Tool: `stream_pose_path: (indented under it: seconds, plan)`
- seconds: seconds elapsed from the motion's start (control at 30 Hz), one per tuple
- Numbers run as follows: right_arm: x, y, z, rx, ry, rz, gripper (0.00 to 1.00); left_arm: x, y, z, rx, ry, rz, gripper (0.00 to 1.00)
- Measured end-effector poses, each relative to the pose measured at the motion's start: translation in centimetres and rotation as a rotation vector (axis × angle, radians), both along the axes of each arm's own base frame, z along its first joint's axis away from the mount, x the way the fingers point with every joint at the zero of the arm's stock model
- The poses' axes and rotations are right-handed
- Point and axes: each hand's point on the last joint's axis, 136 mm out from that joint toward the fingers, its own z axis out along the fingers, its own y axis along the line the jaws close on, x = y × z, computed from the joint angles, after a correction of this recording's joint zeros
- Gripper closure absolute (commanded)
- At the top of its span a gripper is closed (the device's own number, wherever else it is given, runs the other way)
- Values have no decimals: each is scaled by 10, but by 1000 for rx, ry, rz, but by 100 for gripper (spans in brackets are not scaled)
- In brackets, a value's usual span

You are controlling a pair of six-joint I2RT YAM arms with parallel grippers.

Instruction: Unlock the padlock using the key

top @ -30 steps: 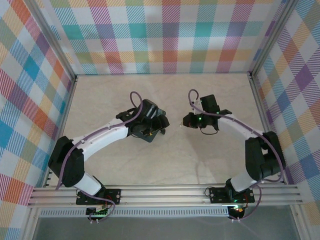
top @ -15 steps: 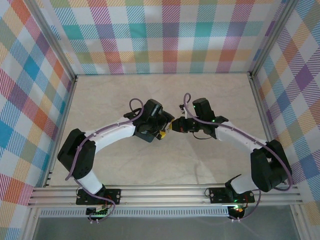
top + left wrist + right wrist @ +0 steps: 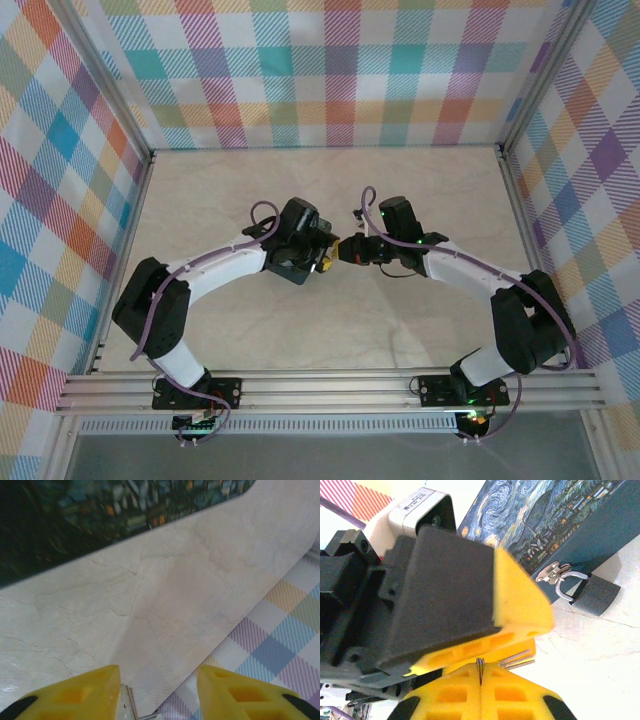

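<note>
My right gripper point(image 3: 480, 674) is shut on the key point(image 3: 516, 661). It pinches the thin wire ring, and two silvery shafts stick out to the right. My left gripper point(image 3: 159, 670) faces it with jaws apart. The key point(image 3: 129, 702) lies against the inner side of one yellow finger point(image 3: 520, 595). In the top view both grippers meet tip to tip, left gripper point(image 3: 323, 258) and right gripper point(image 3: 352, 252). The dark grey padlock point(image 3: 595, 596) rests on the table with its shackle through the metal hasp point(image 3: 551, 572) of a tin.
The blue-and-yellow swirl-painted tin point(image 3: 560, 520) stands just behind the left gripper; its dark side tin point(image 3: 75, 515) runs along the top of the left wrist view. Marbled tabletop point(image 3: 330, 330) lies all around, with plaid walls point(image 3: 340, 70) on three sides.
Both arms swung inward until the grippers met at mid-table. The left jaws have narrowed around the key that the right gripper holds.
</note>
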Motion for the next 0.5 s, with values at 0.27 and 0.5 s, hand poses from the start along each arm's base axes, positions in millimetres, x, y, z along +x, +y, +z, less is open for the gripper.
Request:
stream_pose_path:
  seconds: [0.27, 0.5]
  plan:
    - [1, 3, 6, 30, -1, 0, 98, 2, 15, 14, -10, -38, 15, 70]
    - [5, 4, 8, 32, -13, -14, 98, -4, 20, 14, 4, -34, -4, 46]
